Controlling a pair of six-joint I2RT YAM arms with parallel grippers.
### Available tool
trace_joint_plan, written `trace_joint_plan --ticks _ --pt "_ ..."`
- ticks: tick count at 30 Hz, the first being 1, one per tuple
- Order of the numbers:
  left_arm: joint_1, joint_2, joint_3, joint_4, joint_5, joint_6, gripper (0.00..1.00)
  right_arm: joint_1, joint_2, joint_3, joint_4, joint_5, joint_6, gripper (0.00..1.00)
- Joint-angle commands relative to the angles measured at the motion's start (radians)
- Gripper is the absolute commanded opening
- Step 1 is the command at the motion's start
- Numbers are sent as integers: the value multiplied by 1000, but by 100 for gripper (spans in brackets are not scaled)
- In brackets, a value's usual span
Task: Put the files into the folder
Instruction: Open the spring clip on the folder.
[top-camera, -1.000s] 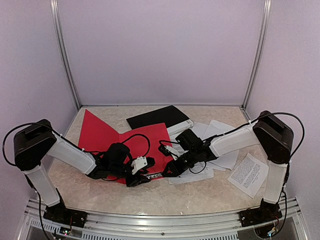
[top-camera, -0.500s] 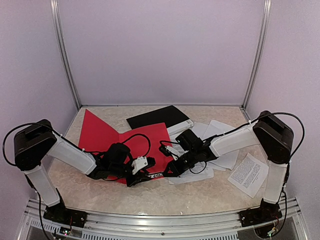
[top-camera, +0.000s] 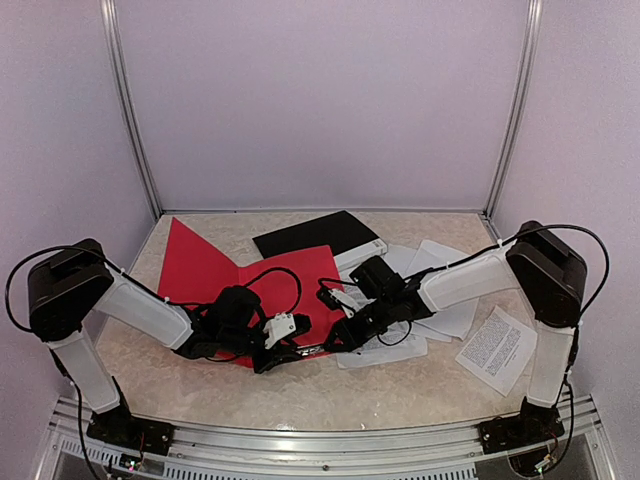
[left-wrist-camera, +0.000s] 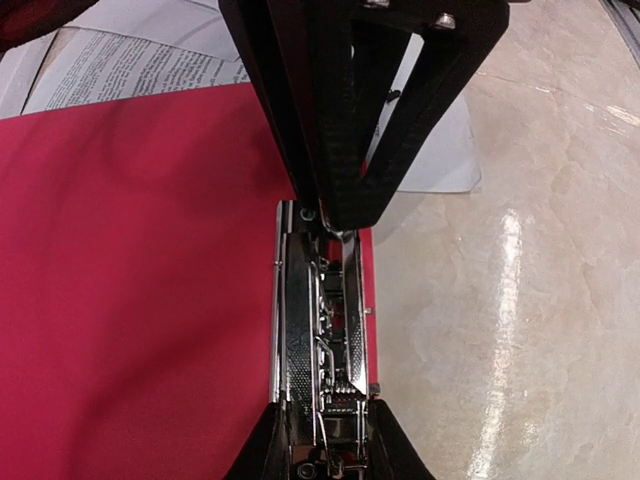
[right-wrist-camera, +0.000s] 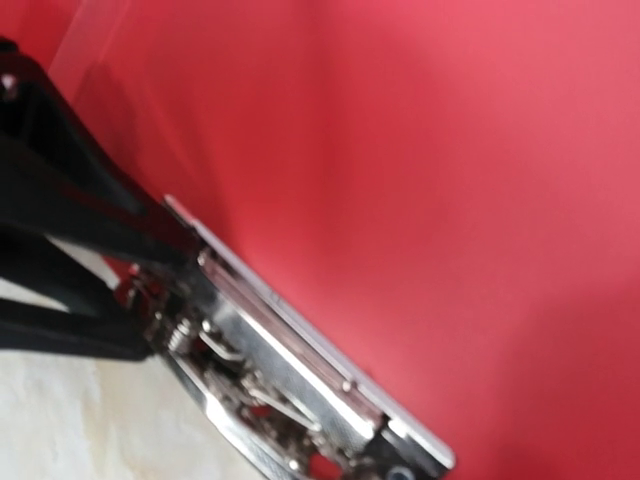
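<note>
Lavender walls and aluminium posts close in a pale marbled table (top-camera: 400, 385). The files (top-camera: 432, 252) lie as loose white sheets spread over the right half of the table, overlapping one another. The nearest ones lie just beside the right edge of the red folder (top-camera: 205, 265). In the left wrist view some of these sheets (left-wrist-camera: 130, 60) carry dense black print, and a blank one shows past the folder's edge. One printed sheet (top-camera: 497, 348) lies apart from the rest, close to the table's right edge and towards the front right corner.

The red folder lies open on the left-centre of the table, one flap reaching towards the back left corner. A metal clip (left-wrist-camera: 322, 340) runs along the front edge of its other flap, and both arms meet there.

The left gripper (top-camera: 298, 352) lies low over the table, its fingers (left-wrist-camera: 262, 452) closing on the two sides of the clip's near end. The right gripper (top-camera: 335, 340) comes in from the other side. Its black fingers (left-wrist-camera: 300, 120) narrow to a point on the clip's far end. The right wrist view shows the same chrome clip (right-wrist-camera: 290, 390) against the red cover (right-wrist-camera: 450, 150), with the right gripper's dark fingers (right-wrist-camera: 70, 200) on its end.

Behind the folder, towards the back edge of the table, lies a flat black sheet (top-camera: 315, 235).
</note>
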Motion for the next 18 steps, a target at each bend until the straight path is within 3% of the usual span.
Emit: trace_joint_plan --ticks 1,18 --pt "-9 12 0 -50 -13 6 22 7 21 30 -17 8 13 17" --pt "-8 16 6 -62 -29 9 19 7 33 40 -55 25 -1 9"
